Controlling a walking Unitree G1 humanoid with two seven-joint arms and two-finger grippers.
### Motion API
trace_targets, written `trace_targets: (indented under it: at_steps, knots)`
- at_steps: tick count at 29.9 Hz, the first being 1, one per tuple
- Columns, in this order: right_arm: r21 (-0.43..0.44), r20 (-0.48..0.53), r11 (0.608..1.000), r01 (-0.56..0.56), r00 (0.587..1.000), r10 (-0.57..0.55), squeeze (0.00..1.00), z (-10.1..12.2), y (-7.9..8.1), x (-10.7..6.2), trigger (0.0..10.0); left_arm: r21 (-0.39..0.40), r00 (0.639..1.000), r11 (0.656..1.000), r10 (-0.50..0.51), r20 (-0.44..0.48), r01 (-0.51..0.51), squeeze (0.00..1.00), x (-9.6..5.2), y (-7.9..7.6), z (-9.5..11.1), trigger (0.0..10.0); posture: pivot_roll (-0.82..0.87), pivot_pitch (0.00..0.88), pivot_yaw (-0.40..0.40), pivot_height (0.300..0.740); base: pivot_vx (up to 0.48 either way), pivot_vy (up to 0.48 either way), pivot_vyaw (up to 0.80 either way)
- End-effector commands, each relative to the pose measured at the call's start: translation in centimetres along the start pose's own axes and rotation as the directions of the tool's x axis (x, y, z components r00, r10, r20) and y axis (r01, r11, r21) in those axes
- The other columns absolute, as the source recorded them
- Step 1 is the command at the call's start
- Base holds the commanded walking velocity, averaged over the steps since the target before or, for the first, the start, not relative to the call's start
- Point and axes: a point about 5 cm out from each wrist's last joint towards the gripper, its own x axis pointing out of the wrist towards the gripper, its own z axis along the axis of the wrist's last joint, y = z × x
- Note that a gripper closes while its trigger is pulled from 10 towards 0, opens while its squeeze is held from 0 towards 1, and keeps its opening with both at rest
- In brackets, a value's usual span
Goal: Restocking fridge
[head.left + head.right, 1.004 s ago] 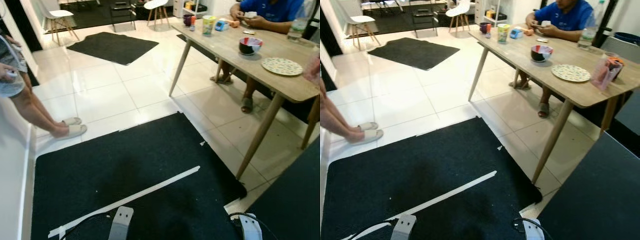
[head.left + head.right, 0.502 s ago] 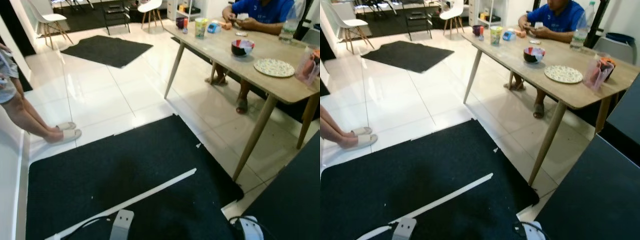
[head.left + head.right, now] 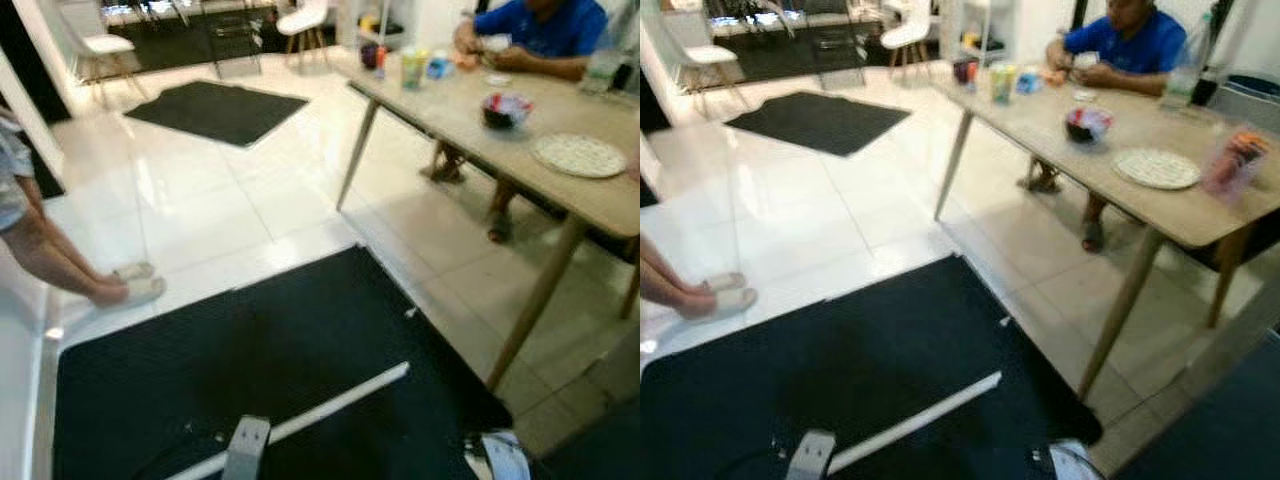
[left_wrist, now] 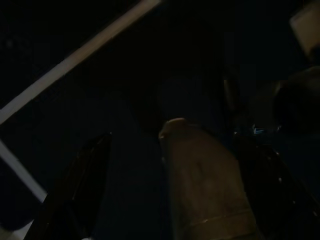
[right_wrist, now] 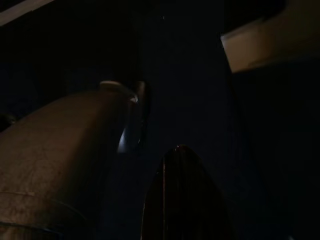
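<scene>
Both silver arms hang low at the bottom edge of the eye views, the left arm (image 3: 245,452) and the right arm (image 3: 497,458), over a black mat. In the dark left wrist view my left gripper (image 4: 172,137) points down at the mat with its two black fingers (image 4: 82,190) spread wide and a pale, tapered object between them. The right wrist view is very dark. There my right gripper (image 5: 182,170) is a black shape above the mat.
A black mat (image 3: 250,340) with a white tape strip (image 3: 325,402) lies at my feet on white tiles. A wooden table (image 3: 455,105) with a bowl, plate and cups stands right, a person in blue (image 3: 540,25) seated behind it. A standing person's legs (image 3: 60,260) are at left.
The whole picture has shifted a little and gone blurred as the camera moves. Nothing in the room has itself moved, and both arms hang as before.
</scene>
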Motion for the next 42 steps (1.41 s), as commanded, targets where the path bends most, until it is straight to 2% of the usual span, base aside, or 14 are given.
trace_targets:
  at_steps: [1, 9, 20, 42]
  knots:
    - [-0.001, -0.002, 1.000, -0.002, 1.000, 0.002, 0.00, 0.13, 0.33, 0.09, 10.0, -0.007, 1.000, 1.000, 0.004, -0.013, -0.004, 0.00, -0.10, 0.08, -0.51, 10.0, 0.02, 0.000, 0.003, 0.740, 0.352, 0.000, 0.00]
    - [0.000, -0.015, 1.000, 0.004, 1.000, -0.004, 0.00, -0.04, 0.32, 0.08, 10.0, -0.005, 1.000, 1.000, 0.001, -0.015, -0.001, 0.00, -0.11, 0.05, -0.57, 10.0, 0.02, 0.000, 0.003, 0.740, 0.359, 0.000, 0.00]
    - [-0.001, -0.017, 1.000, -0.005, 1.000, 0.005, 0.00, -0.15, 0.43, 0.08, 10.0, -0.003, 1.000, 1.000, -0.002, -0.015, 0.002, 0.00, -0.08, -0.07, -0.57, 10.0, 0.02, 0.000, 0.003, 0.740, 0.356, 0.000, -0.80]
    - [-0.028, -0.022, 1.000, -0.007, 1.000, 0.006, 0.00, -0.24, 0.55, 0.09, 10.0, 0.018, 1.000, 1.000, -0.004, -0.020, 0.005, 0.00, -0.13, 0.05, -0.62, 10.0, 0.02, 0.000, 0.001, 0.740, 0.357, 0.000, 0.00]
